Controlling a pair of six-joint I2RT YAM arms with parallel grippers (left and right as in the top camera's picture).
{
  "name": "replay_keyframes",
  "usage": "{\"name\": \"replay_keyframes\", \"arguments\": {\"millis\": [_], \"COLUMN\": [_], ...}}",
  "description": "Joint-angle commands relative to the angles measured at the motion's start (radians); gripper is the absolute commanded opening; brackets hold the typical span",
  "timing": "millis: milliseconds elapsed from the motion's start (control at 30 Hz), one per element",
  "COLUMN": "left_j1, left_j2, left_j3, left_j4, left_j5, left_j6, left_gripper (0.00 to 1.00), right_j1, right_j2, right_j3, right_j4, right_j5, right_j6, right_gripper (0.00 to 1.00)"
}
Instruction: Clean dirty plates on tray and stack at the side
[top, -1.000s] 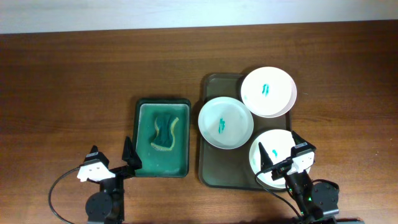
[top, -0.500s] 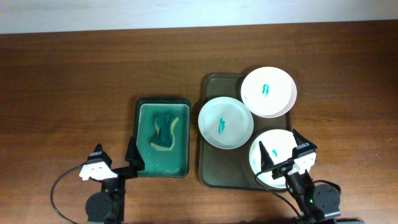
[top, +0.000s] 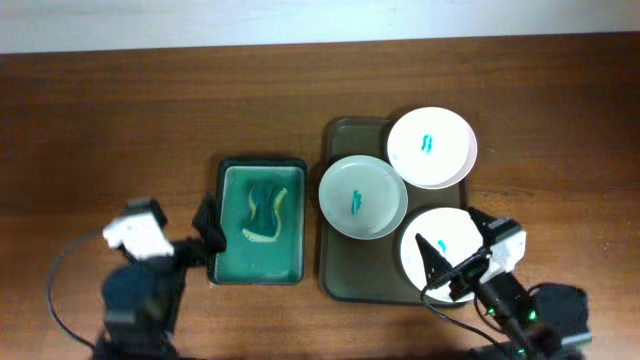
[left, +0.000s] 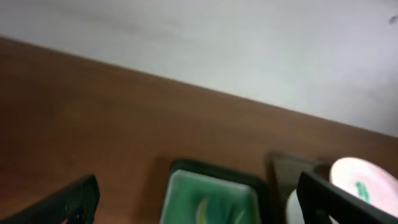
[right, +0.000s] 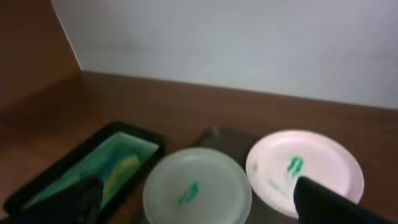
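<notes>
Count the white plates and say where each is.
3 plates: far plate on the tray's far right corner, middle plate at its left edge, near plate at its near right, partly under the right gripper.

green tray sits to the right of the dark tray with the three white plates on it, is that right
Not quite. The green tray sits to the left of the dark tray, not the right; the overhead view shows it. The rest stands: the three white plates are on the dark tray.
</notes>
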Motion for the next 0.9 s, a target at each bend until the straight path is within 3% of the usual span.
{"name": "replay_keyframes", "arguments": {"millis": [0, 100, 233, 400, 467, 533, 633, 700, 800, 867], "left_j1": [0.007, 0.007, 0.007, 0.002, -0.029, -0.081, -0.172, -0.211, -0.22, -0.206], "left_j2": [0.317, 0.558, 0.768, 0.92, 0.968, 1.019, 1.12, 1.205, 1.338, 1.408], "left_j3": [0.306, 0.538, 0.7, 0.721, 0.721, 0.721, 0.721, 0.721, 0.721, 0.721], "left_j4": [-0.18, -0.378, -0.533, -0.538, -0.556, -0.56, -0.56, -0.55, -0.502, -0.46], "left_j5": [0.112, 0.118, 0.125, 0.353, 0.364, 0.356, 0.187, 0.107, 0.081, 0.052], "left_j6": [0.023, 0.022, 0.021, 0.045, 0.091, 0.097, 0.096, 0.088, 0.039, -0.006], "left_gripper": [0.99, 0.99, 0.99, 1.0, 0.87, 0.84, 0.77, 0.75, 0.58, 0.52], "right_j1": [-0.005, -0.005, -0.005, -0.005, -0.005, -0.005, -0.005, -0.006, -0.006, -0.006], "right_j2": [0.221, 0.41, 0.581, 0.715, 0.763, 0.816, 0.929, 0.988, 1.027, 1.019], "right_j3": [0.238, 0.443, 0.618, 0.65, 0.65, 0.65, 0.65, 0.65, 0.65, 0.65], "right_j4": [-0.164, -0.333, -0.413, -0.43, -0.435, -0.44, -0.457, -0.478, -0.51, -0.528], "right_j5": [-0.013, -0.017, -0.039, -0.132, -0.131, -0.119, -0.116, -0.117, -0.117, -0.117], "right_j6": [0.013, 0.013, 0.003, 0.002, 0.002, 0.003, 0.005, 0.044, 0.055, 0.055], "right_gripper": [0.98, 0.98, 0.98, 0.98, 0.98, 0.98, 0.95, 0.91, 0.65, 0.59]}}
